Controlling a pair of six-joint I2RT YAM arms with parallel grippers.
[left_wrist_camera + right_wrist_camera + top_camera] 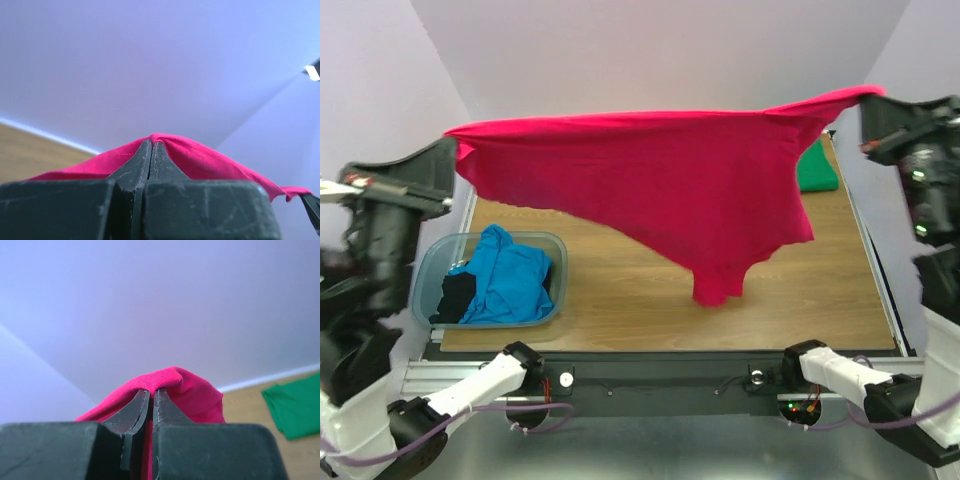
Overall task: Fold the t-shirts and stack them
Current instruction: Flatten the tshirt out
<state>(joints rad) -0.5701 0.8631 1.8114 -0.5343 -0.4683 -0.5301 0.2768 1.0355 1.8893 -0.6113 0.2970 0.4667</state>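
Holding crimson-pink soft cloth t-shirt (660,190) stretched in the air over the wooden table (620,290). Left gripper (151,146) and right gripper (151,392) each pinch an opposite top edge, probably to spread it flat for folding.

Lab (2 bolted arms (480,382) (840,372))

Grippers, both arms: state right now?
Left gripper: shut on the crimson-pink soft cloth t-shirt.
Right gripper: shut on the same t-shirt, at its other end.
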